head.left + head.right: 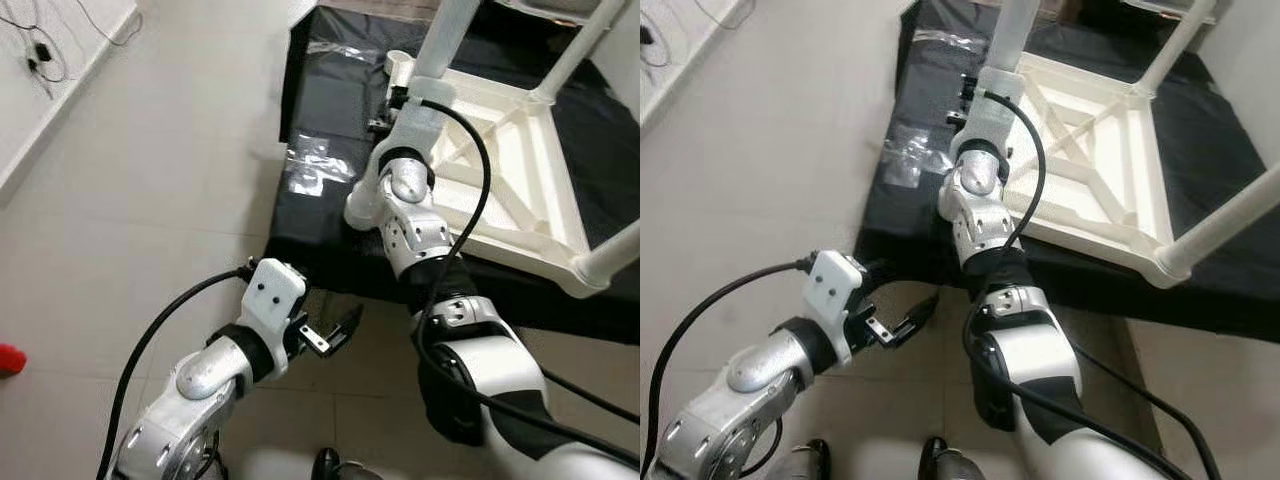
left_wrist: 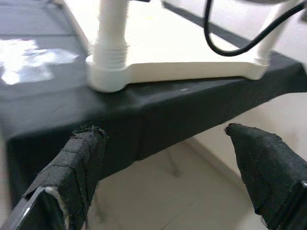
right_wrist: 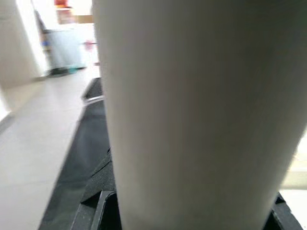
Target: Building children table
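We see white children's table (image 1: 500,170) upside down on black-covered platform (image 1: 330,110), far right. Right gripper (image 1: 400,100) clenched on near-left table leg (image 1: 445,35). Left gripper (image 1: 335,335) released, empty, near platform's front edge. Clear tape stuck on platform.

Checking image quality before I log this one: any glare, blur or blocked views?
Left eye view: sharp; glare on the clear tape. Left wrist view: soft, the table blurred, the clear tape washed out. Right wrist view: white table leg up close, out of focus.
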`<state>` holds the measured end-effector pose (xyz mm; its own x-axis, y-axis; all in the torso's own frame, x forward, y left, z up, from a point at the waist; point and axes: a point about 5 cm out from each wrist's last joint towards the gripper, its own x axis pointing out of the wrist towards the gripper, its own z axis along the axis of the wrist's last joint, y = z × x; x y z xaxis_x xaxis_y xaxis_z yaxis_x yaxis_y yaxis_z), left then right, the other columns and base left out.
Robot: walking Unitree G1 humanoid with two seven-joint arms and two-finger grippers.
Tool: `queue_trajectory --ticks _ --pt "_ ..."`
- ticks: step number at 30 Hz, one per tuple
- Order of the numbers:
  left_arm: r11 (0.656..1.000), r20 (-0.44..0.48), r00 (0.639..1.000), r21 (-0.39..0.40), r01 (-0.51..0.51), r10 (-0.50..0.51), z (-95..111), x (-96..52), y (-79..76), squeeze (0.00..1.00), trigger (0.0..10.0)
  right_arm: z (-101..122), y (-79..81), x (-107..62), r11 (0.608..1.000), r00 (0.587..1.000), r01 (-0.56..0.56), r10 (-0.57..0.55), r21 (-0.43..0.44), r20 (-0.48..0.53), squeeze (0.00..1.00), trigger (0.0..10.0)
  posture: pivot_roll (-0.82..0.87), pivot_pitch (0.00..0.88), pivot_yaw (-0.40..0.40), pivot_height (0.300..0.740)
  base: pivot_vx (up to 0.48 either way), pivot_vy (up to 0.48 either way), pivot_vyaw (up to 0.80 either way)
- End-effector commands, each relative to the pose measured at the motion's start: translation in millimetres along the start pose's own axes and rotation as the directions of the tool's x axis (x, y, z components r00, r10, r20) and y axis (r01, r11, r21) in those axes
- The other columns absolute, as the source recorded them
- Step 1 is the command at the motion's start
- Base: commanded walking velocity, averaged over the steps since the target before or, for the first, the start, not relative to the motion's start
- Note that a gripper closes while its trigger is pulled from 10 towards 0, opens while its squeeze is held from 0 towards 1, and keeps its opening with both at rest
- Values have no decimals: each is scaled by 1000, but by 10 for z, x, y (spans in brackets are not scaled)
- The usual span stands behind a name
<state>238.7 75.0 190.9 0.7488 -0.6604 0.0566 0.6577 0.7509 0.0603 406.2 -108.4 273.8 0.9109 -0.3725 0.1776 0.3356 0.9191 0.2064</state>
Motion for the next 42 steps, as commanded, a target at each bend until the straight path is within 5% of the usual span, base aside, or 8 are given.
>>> queue_trajectory --ticks 1,4,7,28,29,32,33,42 --pt "1000 -8 1000 -2 14 -14 -33 -2 -20 0 10000 -729 -297 -130 988 951 111 -136 -103 -277 0 10000 145 233 -135 740 0 0 0" --pt "1000 -4 1000 0 17 -17 -42 11 -6 0 10000 -646 -300 -172 947 918 318 -321 -53 -234 0 10000 146 231 -127 740 0 0 0" --pt "1000 0 1000 3 19 -19 -42 19 5 0 10000 -592 -236 -212 918 894 394 -396 -56 -210 0 10000 154 225 -125 740 0 0 0" --pt "999 15 999 -2 50 -50 -105 67 -101 0 10000 -470 -89 -225 876 854 478 -480 -64 -199 0 10000 141 207 -138 740 0 0 0" --pt "999 15 999 -1 49 -49 -108 70 -96 0 10000 -475 -83 -229 878 856 474 -477 -65 -199 776 10000 141 207 -138 740 0 0 0" --pt "999 15 999 -1 49 -49 -109 73 -91 0 10000 -479 -78 -231 879 857 473 -475 -65 -200 776 10000 141 207 -138 740 0 0 0" --pt "999 14 999 0 48 -48 -113 71 -90 0 10000 -481 -74 -231 882 860 467 -470 -61 -200 1000 10000 139 206 -135 740 0 0 0" --pt "999 10 999 4 49 -49 -137 65 -91 0 10000 -455 -40 -221 899 881 435 -435 -44 -187 1000 10000 137 205 -132 740 0 0 0"
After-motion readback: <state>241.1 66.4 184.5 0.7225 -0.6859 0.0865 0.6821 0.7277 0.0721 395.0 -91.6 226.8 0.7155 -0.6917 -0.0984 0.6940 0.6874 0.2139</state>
